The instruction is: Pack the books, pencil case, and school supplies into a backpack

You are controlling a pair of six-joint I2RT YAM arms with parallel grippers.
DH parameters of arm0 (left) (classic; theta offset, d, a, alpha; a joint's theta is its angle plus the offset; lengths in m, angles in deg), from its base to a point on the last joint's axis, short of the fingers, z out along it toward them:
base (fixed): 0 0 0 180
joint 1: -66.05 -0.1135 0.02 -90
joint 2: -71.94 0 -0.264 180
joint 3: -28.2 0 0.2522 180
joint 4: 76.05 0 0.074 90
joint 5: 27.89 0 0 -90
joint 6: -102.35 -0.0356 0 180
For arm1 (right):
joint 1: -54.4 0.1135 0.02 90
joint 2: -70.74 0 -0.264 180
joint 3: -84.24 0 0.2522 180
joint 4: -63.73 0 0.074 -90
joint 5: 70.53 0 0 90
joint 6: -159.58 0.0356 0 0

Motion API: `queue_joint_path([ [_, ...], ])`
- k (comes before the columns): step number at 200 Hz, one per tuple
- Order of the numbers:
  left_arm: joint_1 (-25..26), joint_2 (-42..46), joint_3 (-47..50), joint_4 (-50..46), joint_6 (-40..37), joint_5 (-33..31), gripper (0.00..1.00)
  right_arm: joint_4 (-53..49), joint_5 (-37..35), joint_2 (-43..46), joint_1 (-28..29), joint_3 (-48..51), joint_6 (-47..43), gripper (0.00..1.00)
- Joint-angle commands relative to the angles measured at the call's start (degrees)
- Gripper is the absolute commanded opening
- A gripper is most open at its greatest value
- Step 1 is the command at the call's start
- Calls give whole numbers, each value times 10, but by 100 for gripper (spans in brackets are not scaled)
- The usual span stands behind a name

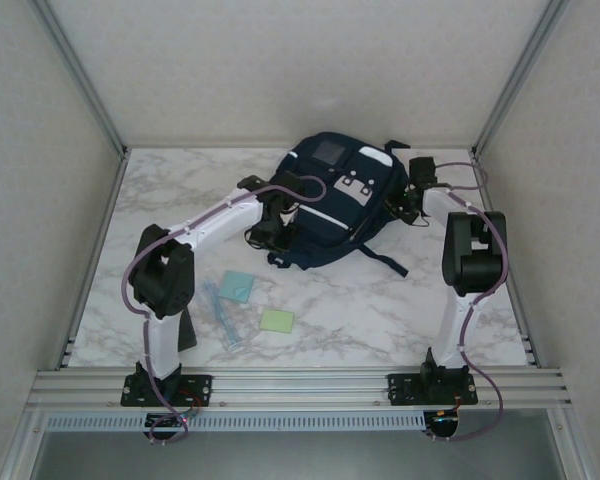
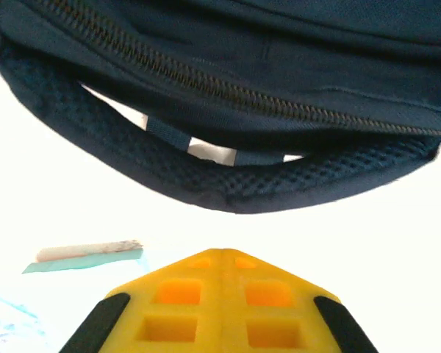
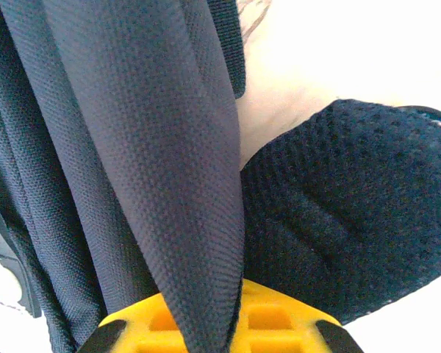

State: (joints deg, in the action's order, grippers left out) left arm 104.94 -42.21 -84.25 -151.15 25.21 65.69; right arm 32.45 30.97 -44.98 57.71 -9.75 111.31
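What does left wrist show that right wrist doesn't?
Left wrist: zipper, light-blue pad, left end effector shut and empty. Right wrist: right end effector shut on a strap, mesh shoulder pad. Both: navy backpack, yellow fingers.

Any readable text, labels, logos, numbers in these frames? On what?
None can be read.
backpack, grey patch: looks blank, too small to be sure.
white tabs on its front pocket: dark marks, too small to read.
light-blue pad, pale-green pad: no print visible.
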Motion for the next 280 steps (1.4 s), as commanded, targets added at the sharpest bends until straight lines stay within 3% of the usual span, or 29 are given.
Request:
queue_joint_path([
  [1, 14, -18, -64, -4, 15, 41, 0, 18, -22, 49, -1, 12, -13, 10],
  [26, 16, -28, -94, 38, 43, 61, 1, -2, 1, 92, -1, 38, -28, 28],
  [39, 15, -27, -95, 71, 63, 57, 13, -7, 1, 116, 0, 61, -35, 38],
  [52, 13, -30, -94, 97, 91, 38, 39, -16, -3, 141, 1, 81, -46, 45],
  [67, 7, -29, -76, 133, 135, 31, 56, -21, -5, 173, 3, 104, -57, 47],
  [93, -4, -34, -32, 212, 213, 34, 65, -17, 14, 211, 16, 125, -69, 45],
  [121, -7, -46, -7, 267, 257, 37, 65, -8, 58, 179, 44, 87, -91, 43],
  [157, -7, -46, 20, 287, 255, 30, 61, -12, 81, 72, 61, -3, -133, 43],
  [190, -17, -48, 92, 313, 263, 29, 36, -39, 85, -20, 71, -70, -153, 45],
  [207, -24, -51, 125, 324, 265, 25, 30, -36, 90, -40, 77, -70, -152, 46],
  [235, -29, -51, 156, 335, 264, 19, 29, -11, 130, -42, 96, -50, -144, 46],
  [280, -55, -56, 150, 342, 239, -18, 31, -19, 123, -13, 133, -12, -140, 45],
])
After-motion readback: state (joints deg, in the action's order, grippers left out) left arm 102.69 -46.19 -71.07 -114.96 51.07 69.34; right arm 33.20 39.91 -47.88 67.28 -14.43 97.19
